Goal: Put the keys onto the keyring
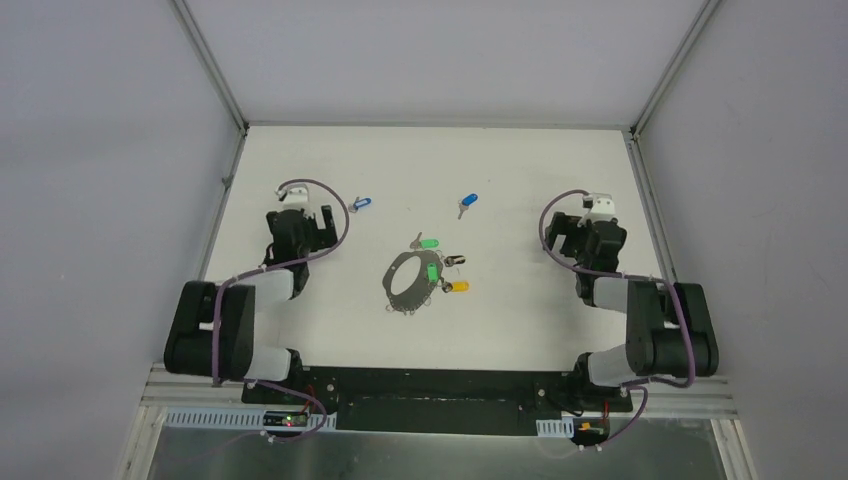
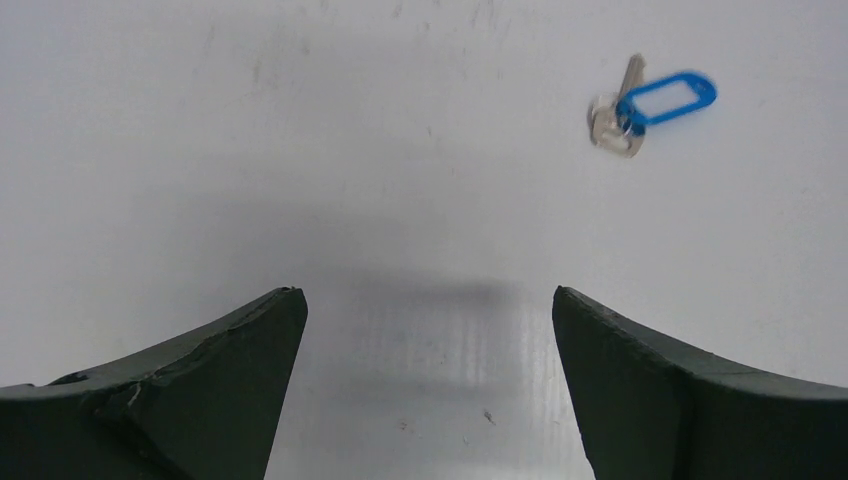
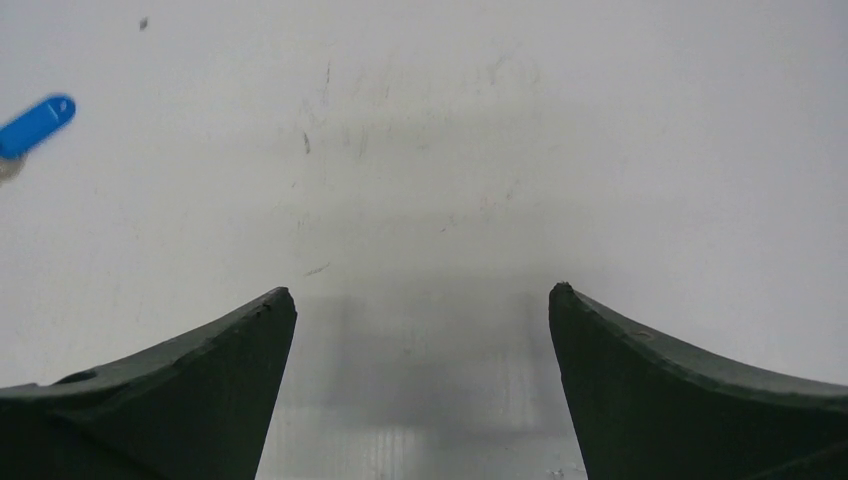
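Note:
The keyring point(image 1: 410, 283), a dark thin loop, lies flat at the table's middle, with small clips along its near rim. A green-tagged key point(image 1: 433, 272) rests across its right side; whether it hangs on the ring I cannot tell. Loose keys lie around it: green point(image 1: 427, 243), yellow-orange point(image 1: 459, 286), a dark one point(image 1: 456, 261), and two blue-tagged keys point(image 1: 361, 204) point(image 1: 467, 203) farther back. My left gripper point(image 1: 310, 228) point(image 2: 428, 300) hangs open and empty, a blue key point(image 2: 650, 100) ahead to its right. My right gripper point(image 1: 590, 238) point(image 3: 420, 295) is open and empty too; a blue tag point(image 3: 35, 125) shows at that view's left edge.
The white table point(image 1: 520, 320) is closed in by grey walls and metal frame posts point(image 1: 212, 60) at the back corners. Both arms' bases sit on the black plate point(image 1: 430, 385) at the near edge.

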`<state>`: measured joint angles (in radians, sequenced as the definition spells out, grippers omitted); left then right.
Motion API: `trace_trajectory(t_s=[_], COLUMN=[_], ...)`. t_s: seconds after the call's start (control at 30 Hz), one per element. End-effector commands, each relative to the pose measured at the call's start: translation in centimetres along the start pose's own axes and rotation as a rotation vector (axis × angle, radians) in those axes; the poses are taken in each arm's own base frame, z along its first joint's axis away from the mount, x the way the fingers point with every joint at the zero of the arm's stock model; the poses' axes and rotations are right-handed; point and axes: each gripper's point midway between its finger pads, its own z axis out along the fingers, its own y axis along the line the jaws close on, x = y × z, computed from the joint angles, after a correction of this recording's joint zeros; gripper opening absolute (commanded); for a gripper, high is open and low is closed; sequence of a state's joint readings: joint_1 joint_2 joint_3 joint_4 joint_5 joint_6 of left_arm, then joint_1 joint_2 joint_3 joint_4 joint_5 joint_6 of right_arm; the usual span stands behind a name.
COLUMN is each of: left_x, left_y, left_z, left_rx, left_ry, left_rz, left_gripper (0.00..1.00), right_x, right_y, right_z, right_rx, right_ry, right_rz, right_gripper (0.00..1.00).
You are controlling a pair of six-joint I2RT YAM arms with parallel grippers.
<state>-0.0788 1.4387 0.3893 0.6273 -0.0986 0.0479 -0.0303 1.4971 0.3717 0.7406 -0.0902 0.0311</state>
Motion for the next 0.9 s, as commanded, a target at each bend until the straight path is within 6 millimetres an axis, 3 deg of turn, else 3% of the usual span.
trace_trajectory(t_s=[0.0,0.07,0.1,0.2,0.37,0.5,0.63,0.7,0.87], left_x=[-7.6,-9.3,-9.5,-9.3,-7.8,-7.0,-4.9,-4.1,-3.5], left_y=[1.6,1.5,1.4,-0.3,-4.0,-7.1,-8.5,-9.3,-11.9], left_z=[-2.8,-4.3,-5.1,-7.2,-11.3,-14.2,-14.9,-14.9,-14.7], left_rx=[-0.103,-0.112,-0.112,-0.041,0.079,0.224,0.277,0.31,0.454], left_ry=[-0.045,-0.03,0.002,0.13,0.414,0.553,0.57,0.581,0.628], left_rz=[-0.173,-0.272,-0.307,-0.37,-0.549,-0.642,-0.742,-0.785,-0.847], left_gripper=[0.99,0.99,0.99,0.99,0.99,0.99,0.98,0.91,0.81], right_x=[-6.8,-7.5,-6.7,-7.3,-3.7,-2.1,-0.5,0.2,1.7], right_y=[-2.7,-4.1,-4.3,-2.6,-0.2,2.7,5.8,7.1,10.3], right_z=[-2.8,-4.9,-5.9,-7.3,-9.0,-9.5,-9.4,-9.5,-10.3], right_rx=[0.222,0.37,0.407,0.316,0.26,0.146,0.001,-0.047,-0.129], right_ry=[-0.121,-0.134,-0.094,-0.091,0.154,0.324,0.413,0.457,0.561], right_rz=[0.138,0.406,0.472,0.5,0.542,0.577,0.675,0.73,0.648], right_gripper=[1.0,1.0,1.0,1.0,1.0,1.0,1.0,1.0,0.99])
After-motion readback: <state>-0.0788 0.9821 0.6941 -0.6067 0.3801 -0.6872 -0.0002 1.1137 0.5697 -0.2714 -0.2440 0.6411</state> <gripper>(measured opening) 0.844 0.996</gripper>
